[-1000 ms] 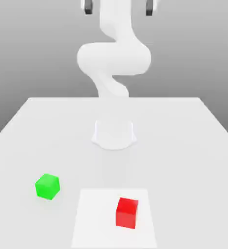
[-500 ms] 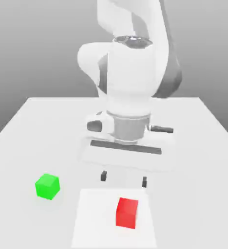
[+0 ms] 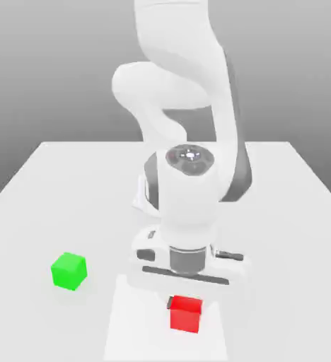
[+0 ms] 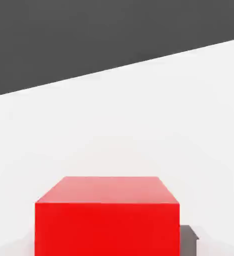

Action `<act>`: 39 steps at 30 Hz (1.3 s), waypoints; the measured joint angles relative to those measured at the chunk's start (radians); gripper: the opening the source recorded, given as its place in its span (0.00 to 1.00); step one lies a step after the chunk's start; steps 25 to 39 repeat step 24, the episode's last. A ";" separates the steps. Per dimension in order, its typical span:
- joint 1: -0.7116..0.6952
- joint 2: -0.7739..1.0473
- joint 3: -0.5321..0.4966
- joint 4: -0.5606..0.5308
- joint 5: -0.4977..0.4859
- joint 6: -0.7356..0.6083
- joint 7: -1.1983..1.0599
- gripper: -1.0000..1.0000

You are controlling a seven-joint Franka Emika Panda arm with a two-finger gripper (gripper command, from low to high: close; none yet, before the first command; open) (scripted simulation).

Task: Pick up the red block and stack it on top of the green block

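One hand, the arm's white shell with dark slots and trim, points down at the exterior view's lower right of centre, clenched on the red block. A dark fingertip shows at the block's far corner, on the exterior view's left. The red block is a plain matte cube, flat-faced and sharp-edged, over a white square on the counter; whether it touches the square or sits just above it, I cannot tell.

Close up, the hand view gives the red block's broad bright face and a paler, pinkish one meeting it along a straight edge, with a dark grey fingertip against one side. Beyond the block lies smooth white surface, then a dark grey area past a slanting straight edge.

From farther off, the exterior view gives the green block, another plain matte cube, resting on the counter toward the exterior view's left, well apart from the hand and outside the white square. Its top is bare. Behind the hand rises the arm, smooth, rounded and white with grey parts, hiding much of its own base. Between the two blocks, nothing stands up from the counter. The backdrop is plain grey.
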 joint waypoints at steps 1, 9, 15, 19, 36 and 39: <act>-0.008 -0.030 0.011 -0.005 0.015 -0.025 -0.011 0.00; -0.210 -0.273 -0.069 -0.095 0.071 -0.181 0.121 0.00; -0.414 -0.405 -0.177 -0.195 0.083 -0.208 0.369 0.00; -0.440 -0.299 -0.200 -0.205 0.107 -0.092 0.395 0.00; -0.450 -0.206 -0.185 -0.202 0.138 -0.002 0.376 1.00; -0.450 -0.206 -0.185 -0.202 0.138 -0.002 0.376 1.00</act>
